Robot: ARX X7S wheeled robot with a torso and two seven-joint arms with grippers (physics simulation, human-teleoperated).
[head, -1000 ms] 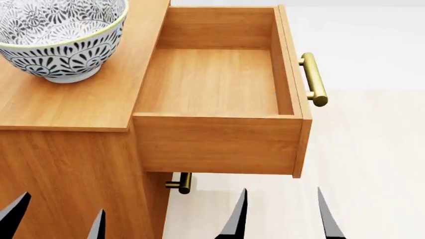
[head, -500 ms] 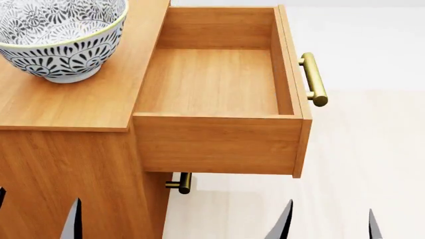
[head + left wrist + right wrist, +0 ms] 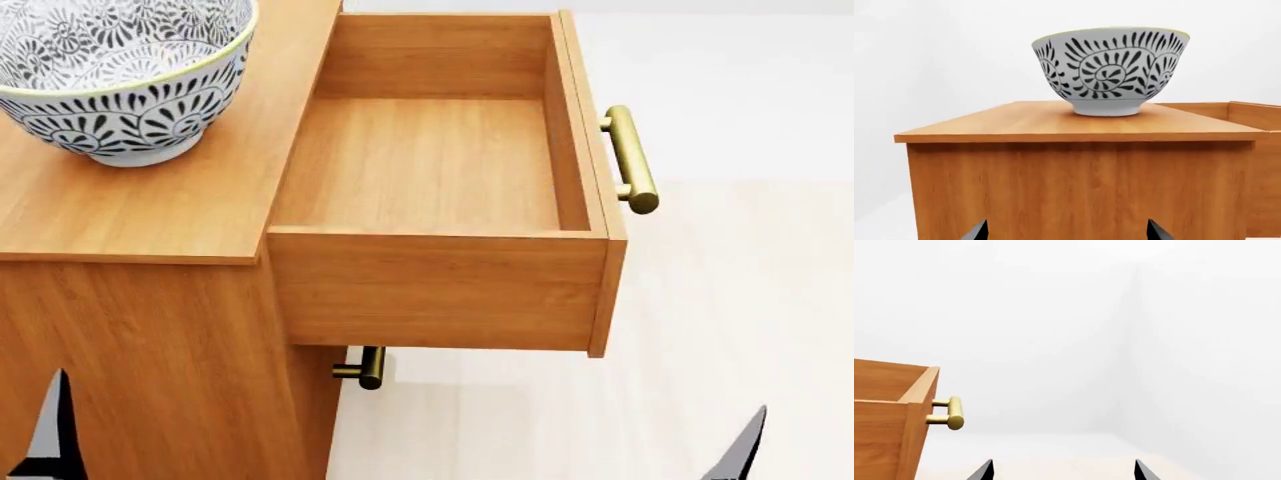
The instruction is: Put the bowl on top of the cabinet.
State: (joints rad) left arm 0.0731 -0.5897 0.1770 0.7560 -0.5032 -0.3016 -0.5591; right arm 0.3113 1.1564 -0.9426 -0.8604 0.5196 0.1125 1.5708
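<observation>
bowl (image 3: pixel 118 75) sitting on cabinet (image 3: pixel 147 215) top | left gripper (image 3: pixel 1066 231) and right gripper (image 3: pixel 1064 470) hanging spread, empty | risk: arm bumping cabinet, jolting bowl

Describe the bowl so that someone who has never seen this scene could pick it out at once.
Find the light-brown wooden cabinet with its top drawer pulled open. The bowl stands upright on the cabinet's flat top, beside that open drawer, not in it. It is the only dish there: deep, round, white, covered in black floral pattern, with a pale yellowish rim.
</observation>
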